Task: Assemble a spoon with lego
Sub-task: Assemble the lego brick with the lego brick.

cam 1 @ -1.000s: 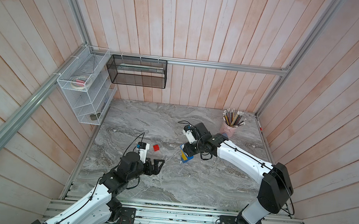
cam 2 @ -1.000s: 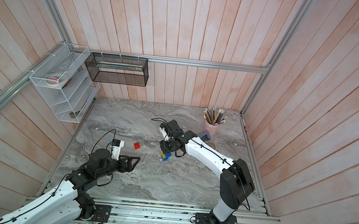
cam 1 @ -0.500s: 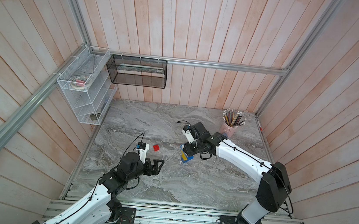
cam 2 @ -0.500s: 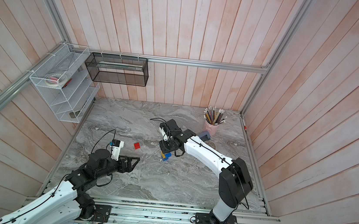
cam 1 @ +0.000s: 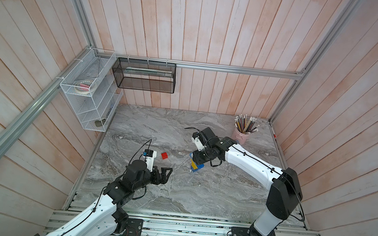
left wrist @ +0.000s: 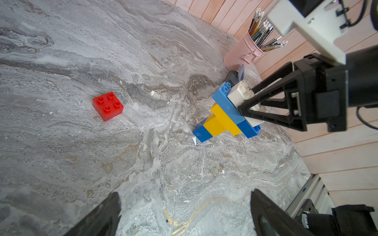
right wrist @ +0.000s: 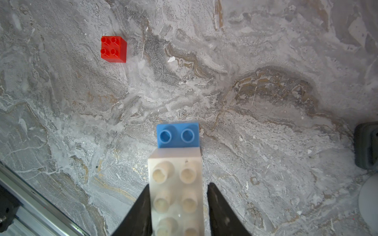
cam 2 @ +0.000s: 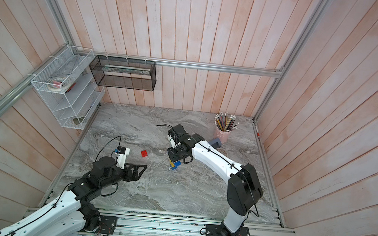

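The spoon (cam 1: 196,166) (cam 2: 174,165) stands tilted on the marble mid-table, a blue-and-yellow stem under a long blue brick and a white brick (left wrist: 237,95) on top. My right gripper (right wrist: 179,185) (left wrist: 247,98) straddles the white brick (right wrist: 177,190). One finger touches it; a narrow gap shows at the other, so the jaws are slightly open. A loose red lego brick (cam 1: 164,155) (left wrist: 107,105) (right wrist: 113,49) lies to the left of it. My left gripper (cam 1: 169,175) (left wrist: 185,193) hovers wide open and empty near the front left.
A pink pencil cup (cam 1: 241,136) (left wrist: 243,55) stands at the back right, with a grey hole punch (cam 2: 216,142) (right wrist: 366,145) beside it. A white wire shelf (cam 1: 90,93) and a black mesh basket (cam 1: 144,75) hang on the walls. A metal rail (cam 1: 184,221) runs along the front edge.
My right gripper's jaws have parted a little around the white brick. Both arms have barely moved, and the left gripper stays open.
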Motion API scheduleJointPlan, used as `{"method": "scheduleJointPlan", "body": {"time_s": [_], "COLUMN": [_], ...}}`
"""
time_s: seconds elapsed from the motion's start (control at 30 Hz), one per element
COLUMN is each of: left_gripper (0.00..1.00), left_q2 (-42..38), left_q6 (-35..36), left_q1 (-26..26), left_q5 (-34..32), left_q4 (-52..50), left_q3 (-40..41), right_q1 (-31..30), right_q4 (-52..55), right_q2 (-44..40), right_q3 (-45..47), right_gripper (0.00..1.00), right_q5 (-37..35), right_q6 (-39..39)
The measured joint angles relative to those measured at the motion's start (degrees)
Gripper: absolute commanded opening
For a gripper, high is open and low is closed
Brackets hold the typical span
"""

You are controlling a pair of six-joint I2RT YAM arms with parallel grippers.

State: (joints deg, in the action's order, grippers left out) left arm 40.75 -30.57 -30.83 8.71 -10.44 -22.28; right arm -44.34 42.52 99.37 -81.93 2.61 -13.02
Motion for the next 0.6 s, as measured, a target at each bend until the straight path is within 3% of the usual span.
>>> {"method": "scheduleJointPlan", "body": {"time_s": [0.43,0.6], "left_gripper": [1.0,1.0], "left_q2": [0.4,6.0], "left_q6": [-0.5,-2.7], "left_q1": [0.1,5.4], "left_q5": [-0.1,1.4], "left_q4": [0.1,1.1], "left_q3": [0.0,0.0], "right_q1": [0.0,0.0], "right_q4": [1.3,1.7], "right_q2": [-0.7,-2.4], "right_q3": [-4.5,-9.8], "right_gripper": [0.69,0.7], "right_q5": [-0.7,-1.8], "right_q6": [1.1,1.3]}}
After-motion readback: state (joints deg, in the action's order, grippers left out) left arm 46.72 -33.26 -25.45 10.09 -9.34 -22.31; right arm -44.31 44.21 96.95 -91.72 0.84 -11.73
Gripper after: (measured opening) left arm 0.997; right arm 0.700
